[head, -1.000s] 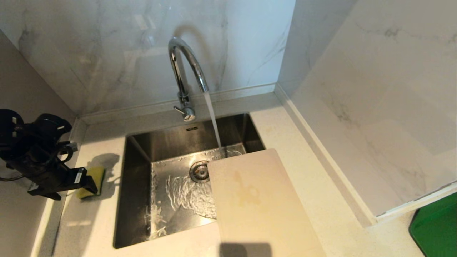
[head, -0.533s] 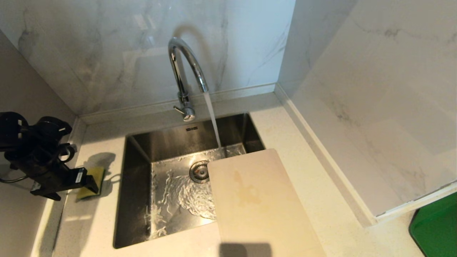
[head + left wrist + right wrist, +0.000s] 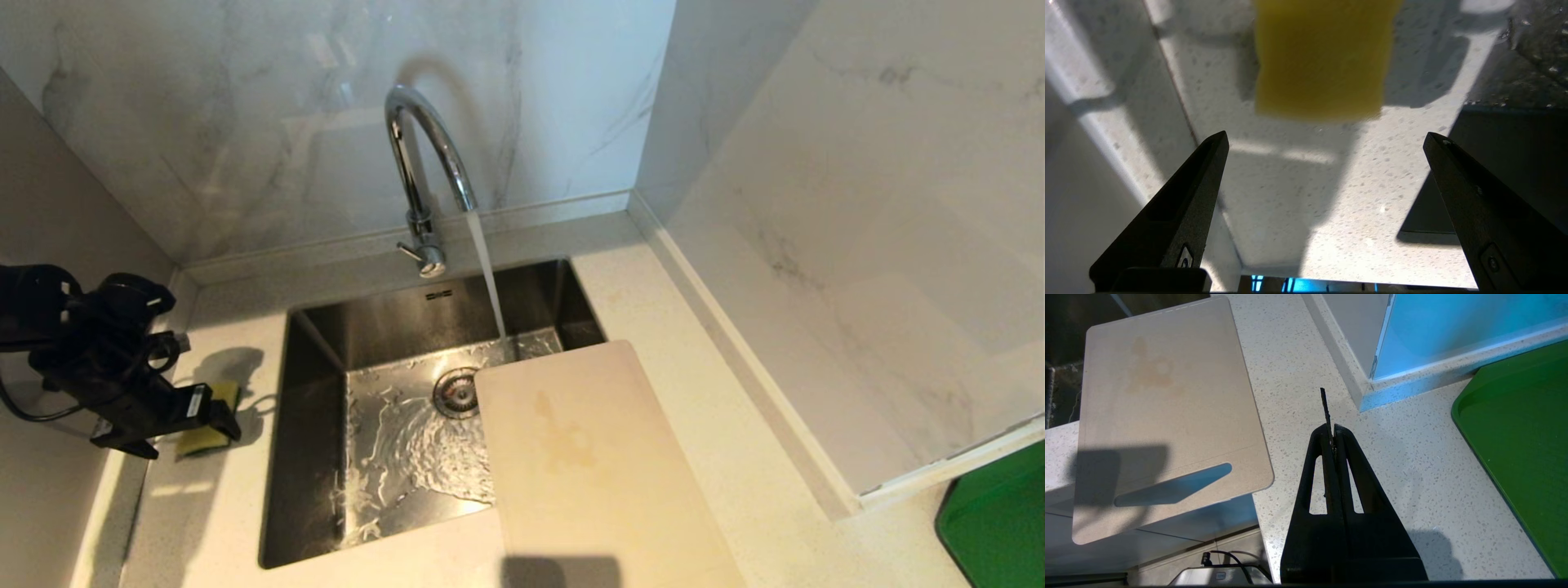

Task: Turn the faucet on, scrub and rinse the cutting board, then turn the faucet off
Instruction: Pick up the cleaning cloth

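Only right wrist view shows board's slot (image 3: 1173,486).

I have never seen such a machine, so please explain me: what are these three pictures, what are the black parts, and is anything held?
It is a robot with two arms at a kitchen sink. One picture looks down from its head; the other two come from cameras on its wrists. The black parts are its pincers. The left pincer stands open above a yellow sponge on the counter, not touching it. The right pincer is shut on nothing, over the counter between the board and a green tray. The faucet runs into the sink. The stained board lies partly over the sink. Nothing is held.
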Available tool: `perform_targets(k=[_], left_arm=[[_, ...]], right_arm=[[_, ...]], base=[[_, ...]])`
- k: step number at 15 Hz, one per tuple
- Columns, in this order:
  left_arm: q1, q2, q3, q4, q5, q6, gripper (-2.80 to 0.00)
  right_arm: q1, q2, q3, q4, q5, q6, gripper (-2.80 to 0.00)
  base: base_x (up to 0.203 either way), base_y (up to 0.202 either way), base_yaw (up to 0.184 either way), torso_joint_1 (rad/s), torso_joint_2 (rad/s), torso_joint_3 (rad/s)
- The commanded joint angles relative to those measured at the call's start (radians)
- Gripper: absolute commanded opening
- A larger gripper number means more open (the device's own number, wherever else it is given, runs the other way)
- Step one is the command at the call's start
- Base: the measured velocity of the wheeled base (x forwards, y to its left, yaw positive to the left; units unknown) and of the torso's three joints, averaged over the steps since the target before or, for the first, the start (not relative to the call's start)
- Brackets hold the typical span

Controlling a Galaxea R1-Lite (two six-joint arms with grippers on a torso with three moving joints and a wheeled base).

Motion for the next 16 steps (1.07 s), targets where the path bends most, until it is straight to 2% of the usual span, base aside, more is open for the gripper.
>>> perform_targets(k=[1,10,12,16], left_arm=[[0.0,0.019,-0.016,-0.007,-0.014,0.002,0.0],[0.0,0.075,-0.096,-0.017,-0.014,0.006,0.0],[0.0,0.082,-0.1,-0.017,-0.014,0.041,0.0],[0.011,0.11,-0.135,-0.023,-0.018,0.045,0.0]], right_arm=[[0.0,-0.002,0.0,0.0,0.0,0.0,-2.8],[-0.001,-0.002,0.0,0.0,0.0,0.0,-2.8],[0.0,-0.002,0.0,0.0,-0.001,0.0,-2.8],[0.0,-0.002,0.0,0.0,0.0,0.001,-2.8]], base=[[0.0,0.0,0.0,0.0,0.0,0.0],[0.0,0.0,0.0,0.0,0.0,0.0],[0.0,0.0,0.0,0.0,0.0,0.0],[0.0,0.0,0.0,0.0,0.0,0.0]])
